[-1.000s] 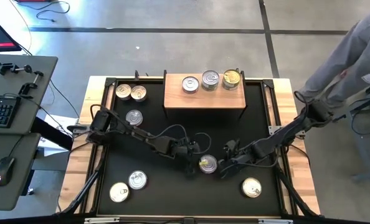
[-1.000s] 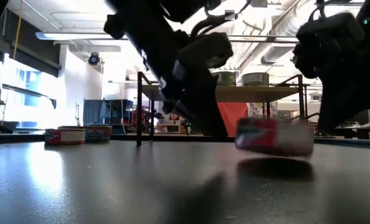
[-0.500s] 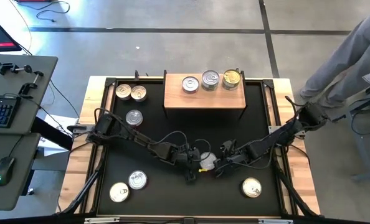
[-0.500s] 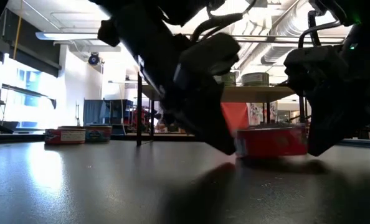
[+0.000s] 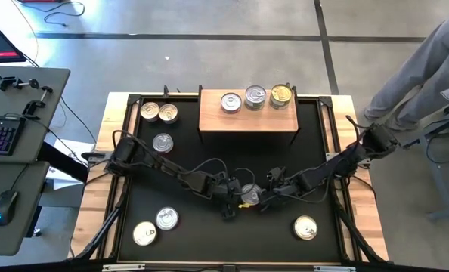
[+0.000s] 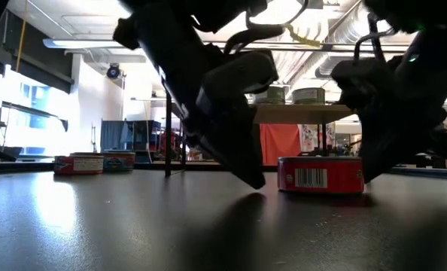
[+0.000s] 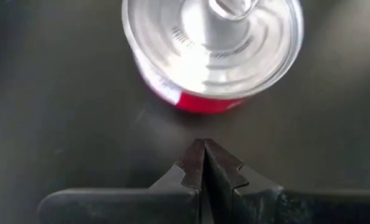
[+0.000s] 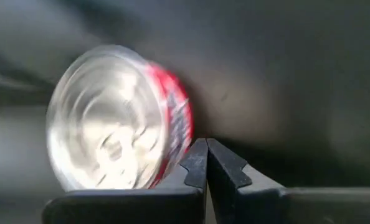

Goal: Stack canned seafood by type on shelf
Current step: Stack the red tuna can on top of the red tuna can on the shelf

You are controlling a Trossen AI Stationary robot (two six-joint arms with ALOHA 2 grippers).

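Two closed, empty grippers, left gripper (image 5: pixel 236 198) and right gripper (image 5: pixel 264 198), partly hide one red-labelled can (image 6: pixel 320 175).

The red can (image 8: pixel 119 121) is blurred, its label unreadable.

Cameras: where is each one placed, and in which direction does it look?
High: overhead, straight down on shelf, both arms.
Low: table height, level; red can between both arms.
Left wrist: past shut fingers, onto the red can.
Right wrist: past shut fingers, beside it.
All four share the red can.
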